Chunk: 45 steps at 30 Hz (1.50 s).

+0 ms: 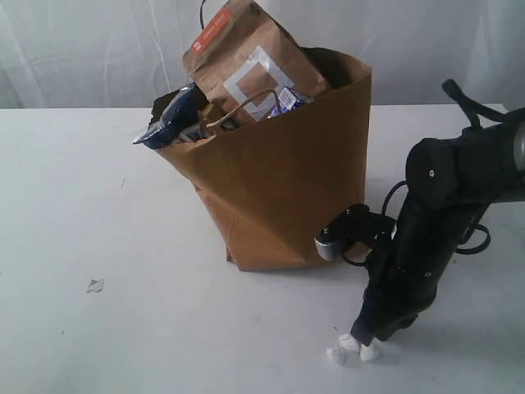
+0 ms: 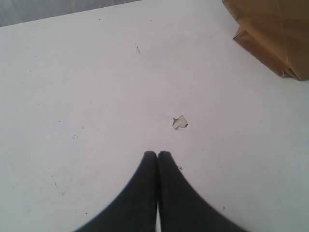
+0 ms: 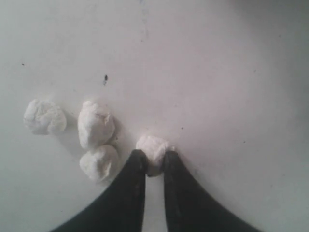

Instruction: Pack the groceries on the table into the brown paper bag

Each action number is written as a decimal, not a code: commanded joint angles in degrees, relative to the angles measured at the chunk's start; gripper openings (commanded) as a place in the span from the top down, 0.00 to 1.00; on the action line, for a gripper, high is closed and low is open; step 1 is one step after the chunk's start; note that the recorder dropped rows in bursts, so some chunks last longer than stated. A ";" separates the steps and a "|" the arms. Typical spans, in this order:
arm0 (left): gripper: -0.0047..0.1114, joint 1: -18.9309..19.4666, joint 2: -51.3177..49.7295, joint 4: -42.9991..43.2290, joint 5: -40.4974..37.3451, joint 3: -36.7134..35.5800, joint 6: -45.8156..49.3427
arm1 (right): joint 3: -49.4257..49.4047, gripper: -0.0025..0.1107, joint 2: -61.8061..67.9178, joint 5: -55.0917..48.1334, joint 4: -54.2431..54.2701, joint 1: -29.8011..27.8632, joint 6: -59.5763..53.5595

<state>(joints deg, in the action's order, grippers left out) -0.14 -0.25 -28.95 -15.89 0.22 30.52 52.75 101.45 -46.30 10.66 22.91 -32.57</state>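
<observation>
Brown paper bag (image 1: 287, 180) stands mid-table (image 1: 82, 205), kraft pouch (image 1: 246, 61) poking out; packing looks nearly done. At the bag's 5 o'clock my right gripper (image 3: 153, 159) pinches a white lump (image 3: 152, 149). Left gripper (image 2: 157, 155) pressed together, empty. Next, I judge: lift gently, clear the rim.

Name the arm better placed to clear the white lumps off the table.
Right. The right hand is down among the white lumps, fingertips pinching one white lump; the left hand is shut, off by a small scrap.
</observation>
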 commanded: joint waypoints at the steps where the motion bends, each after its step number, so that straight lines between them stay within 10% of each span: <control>1: 0.96 0.05 0.25 -0.52 0.26 -0.22 -0.16 | -0.18 0.98 0.12 -1.19 0.18 -0.05 -0.67; 22: 0.96 0.05 0.25 -0.52 0.26 -0.22 -0.16 | 0.86 0.98 -17.75 -23.67 4.56 -0.05 4.66; 37: 0.96 0.05 0.25 -0.52 0.26 -0.22 -0.16 | 5.16 0.98 -29.13 -23.67 51.54 -0.02 -0.34; 45: 0.96 0.05 0.25 -0.52 0.26 -0.22 -0.16 | 16.60 0.98 -29.13 -20.38 54.18 -0.02 0.44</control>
<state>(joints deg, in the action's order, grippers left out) -0.14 -0.25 -28.95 -15.89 0.22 30.52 65.70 72.90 -69.37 63.28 22.91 -32.06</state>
